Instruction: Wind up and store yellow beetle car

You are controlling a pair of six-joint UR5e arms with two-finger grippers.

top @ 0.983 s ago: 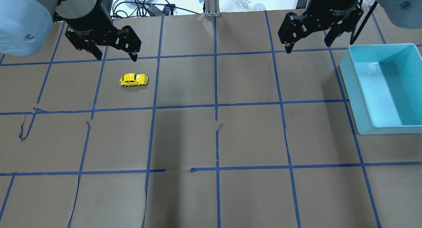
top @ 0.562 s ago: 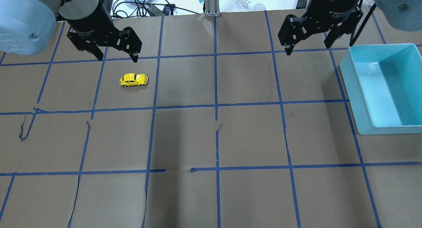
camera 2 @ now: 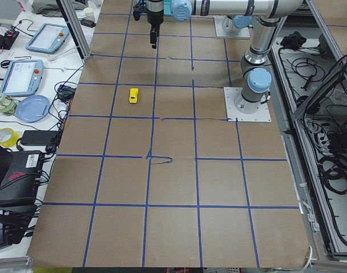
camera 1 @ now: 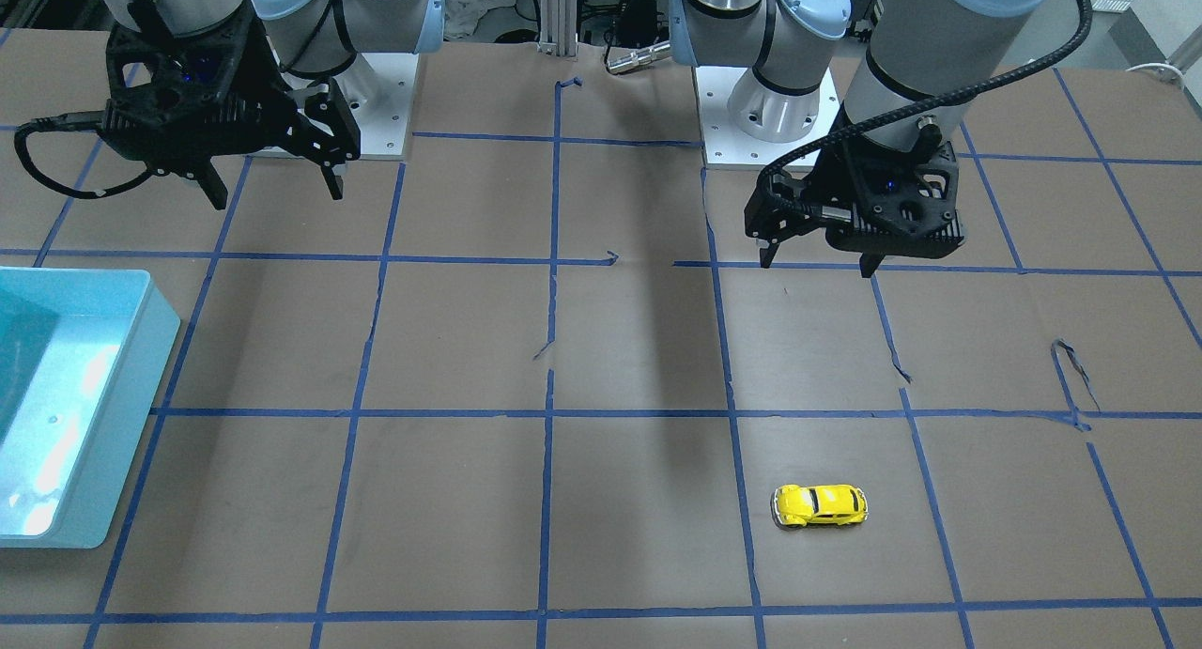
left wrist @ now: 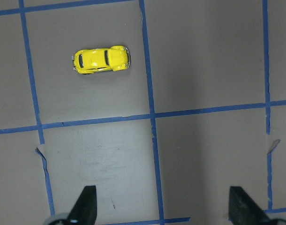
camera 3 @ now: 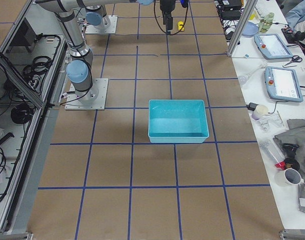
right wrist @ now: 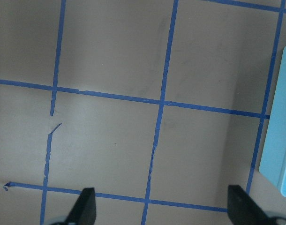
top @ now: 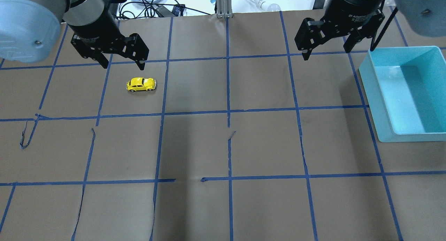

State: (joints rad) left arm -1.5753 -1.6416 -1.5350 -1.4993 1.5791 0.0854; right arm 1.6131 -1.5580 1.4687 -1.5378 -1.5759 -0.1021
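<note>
Yellow beetle car (top: 141, 84), where does it sit?
— On its wheels on the worktop (top: 264, 147), at about ten o'clock from the middle in the overhead view. It is inside one square of the blue tape grid (top: 228, 112) and touches none of the lines. Its length runs from nine to three o'clock.
— And the left gripper (top: 123, 65)?
— It hangs above the worktop at about eleven o'clock of the car, near it yet apart from it. The jaws are wide apart with nothing between them. In the left wrist view both fingertips (left wrist: 85, 206) show at the bottom edge, and the car is up at eleven o'clock, well clear of them.
— The right gripper (top: 327, 54)?
— At about one o'clock from the middle, also raised, jaws spread and holding nothing. Its wrist view shows brown paper and tape lines below it, with a light-blue edge at three o'clock.
— That edge belongs to what?
— A turquoise bin (top: 371, 94), upright and open-topped, at three o'clock on the worktop. It is just beside the right gripper and well apart from the car.
</note>
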